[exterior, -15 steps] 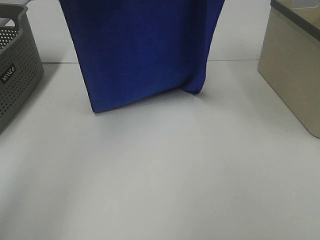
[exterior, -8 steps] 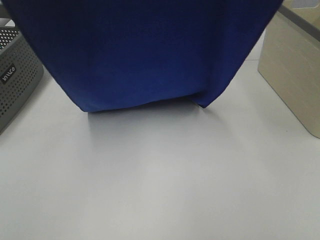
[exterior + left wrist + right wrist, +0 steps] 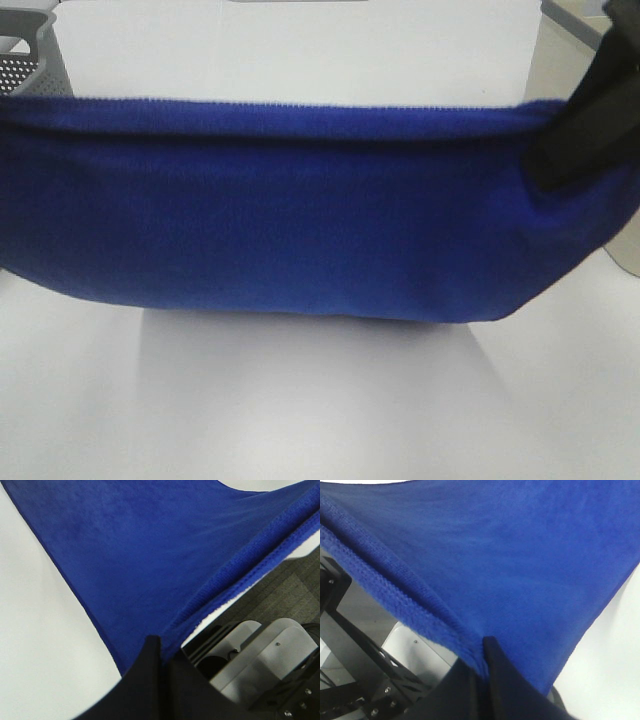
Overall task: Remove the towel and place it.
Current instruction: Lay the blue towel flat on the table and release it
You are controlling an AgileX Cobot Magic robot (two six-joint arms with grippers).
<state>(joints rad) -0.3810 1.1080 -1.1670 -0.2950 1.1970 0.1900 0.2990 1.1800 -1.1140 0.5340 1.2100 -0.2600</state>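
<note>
**Two claws pull the towel wide**

Left claw (image 3: pixel 162 647) and right claw (image 3: pixel 482 650) each pinch shut on the towel's (image 3: pixel 300 230) hemmed edge. A second ago it hung narrow. Now it spans the view above the white table (image 3: pixel 320 410), likely ready for laying down.

The royal-blue plush towel (image 3: pixel 300 220) is hanging stretched as a wide horizontal band from nine o'clock to three o'clock, its stitched hem running uppermost.
</note>
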